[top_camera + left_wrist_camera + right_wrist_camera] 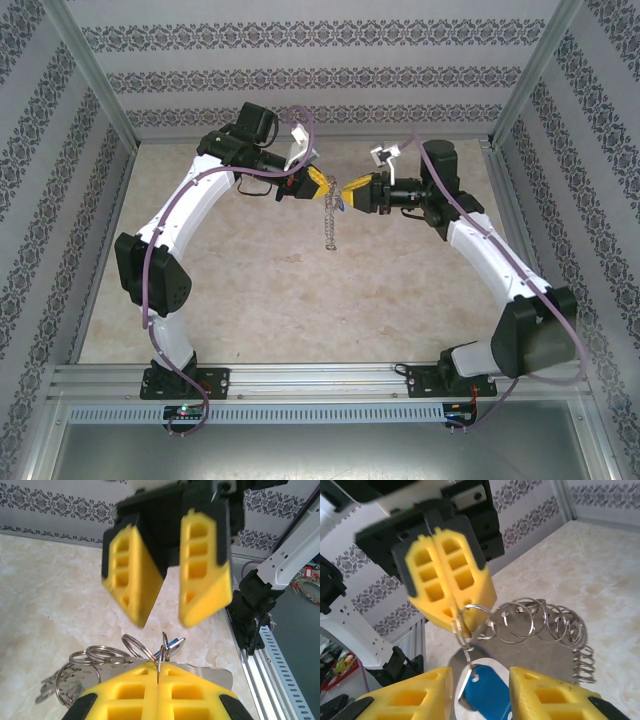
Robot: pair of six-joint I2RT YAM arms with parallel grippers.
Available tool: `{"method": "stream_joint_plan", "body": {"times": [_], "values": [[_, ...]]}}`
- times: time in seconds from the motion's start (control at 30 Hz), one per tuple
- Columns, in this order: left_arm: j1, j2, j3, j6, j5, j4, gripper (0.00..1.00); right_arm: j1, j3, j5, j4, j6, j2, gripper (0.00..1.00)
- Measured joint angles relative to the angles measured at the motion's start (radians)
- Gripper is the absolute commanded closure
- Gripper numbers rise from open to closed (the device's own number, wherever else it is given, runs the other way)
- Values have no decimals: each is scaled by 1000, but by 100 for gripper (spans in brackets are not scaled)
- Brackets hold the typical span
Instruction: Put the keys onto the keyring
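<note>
Keyring (328, 222), a flat metal plate with silver split rings along its edge, hangs in the air where the two arms meet. It is above the far half of the tabletop (250, 300), about midway between its left and right edges. From the overhead camera it dangles straight down. Whether its lowest ring touches the marbled surface cannot be told.

The left end effector (316, 186) is clenched, with one ring of the keyring pinched on edge at its tips. Its own wrist camera shows that ring's wire standing upright in the seam between the yellow pads (130, 695), which are pressed flat together. The other rings are bunched to the left of the seam.

The blue-headed key (487, 692) hangs just beneath the pinched ring, and a thin wire loop passes through the hole in its head. From the left wrist camera only a sliver of blue shows, tilted among the rings.

The right end effector (347, 192) faces the left one tip to tip, close beside it. Its jaws stand apart, released and grasping nothing. In its own wrist camera its yellow fingers (410, 700) flank the key's blue head, one on each side. Whether either finger brushes the plastic cannot be told.
</note>
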Motion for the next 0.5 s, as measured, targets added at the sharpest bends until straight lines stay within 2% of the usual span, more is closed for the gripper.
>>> {"method": "stream_joint_plan", "body": {"times": [0.17,0.5], "values": [[0,0,0,0,2,0,100,0,2,3,2,0,-54,64],[0,0,0,0,6,0,100,33,76,-2,0,-5,26,63]]}}
